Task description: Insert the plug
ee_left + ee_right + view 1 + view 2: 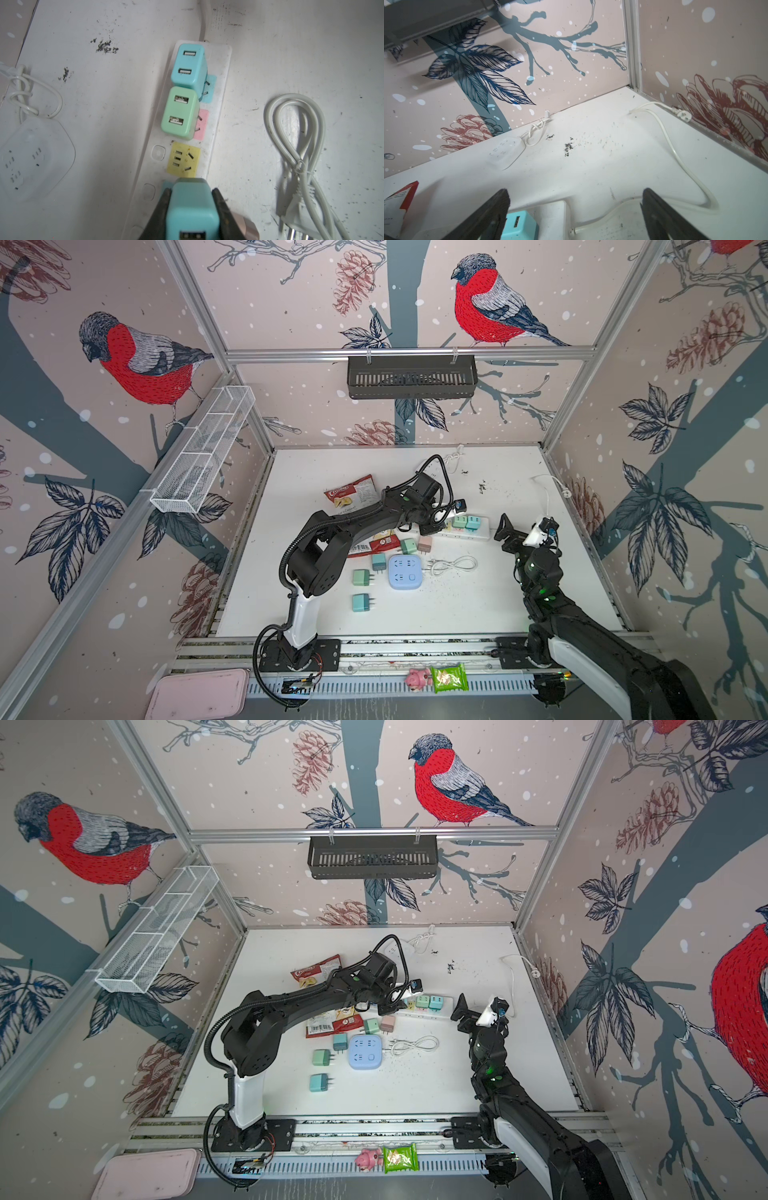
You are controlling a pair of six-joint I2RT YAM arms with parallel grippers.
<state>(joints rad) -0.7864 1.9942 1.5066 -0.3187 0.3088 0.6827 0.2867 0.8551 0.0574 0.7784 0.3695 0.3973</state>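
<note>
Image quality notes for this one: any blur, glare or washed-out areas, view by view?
Both top views: even light, soft shadows on the table, wide-angle stretch at the corners. Left wrist view: power strip sharp, the gripped blue charger slightly soft. Right wrist view: right gripper blurred close up.

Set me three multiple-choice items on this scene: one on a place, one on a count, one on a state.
1. The yellow socket on the power strip lies: A) between the green adapter and the held adapter in the left tool; B) at the strip's cord end; C) off the strip.
2. Adapters seated in the strip: A) one; B) two; C) four.
3. The right tool is: A) open and empty; B) shut and empty; C) shut on an adapter.
Key: 1 A, the left wrist view shows it between them. 2 B, the blue adapter and the green one. 3 A, its jaws stand wide apart, gripping nothing.
</note>
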